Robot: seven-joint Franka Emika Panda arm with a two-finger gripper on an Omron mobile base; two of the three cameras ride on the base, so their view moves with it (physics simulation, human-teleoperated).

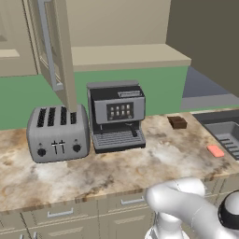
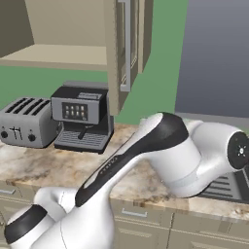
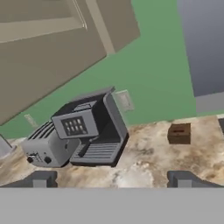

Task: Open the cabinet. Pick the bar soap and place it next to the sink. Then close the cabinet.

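A mottled tan-and-brown stone counter (image 1: 140, 163) runs below a green wall (image 1: 163, 88), with beige drawers along its front. Above hangs the beige wall cabinet (image 1: 126, 56); two raised-panel doors (image 1: 56, 46) with long silver bar handles stand swung open, and its shelf is bare. On the counter sit a silver four-slot toaster (image 1: 58, 134) and just beside it a grey espresso machine (image 1: 116, 116). To the right lies the dark grey ribbed sink (image 1: 226, 133). A small dark brown block (image 1: 177, 122) rests behind. The gripper (image 3: 111, 179) hangs spread wide, grasping nothing, its dark fingertips (image 3: 41, 179) well apart. The small flat salmon-pink bar soap (image 1: 215, 151), with rounded corners, lies just beside the sink's rim.
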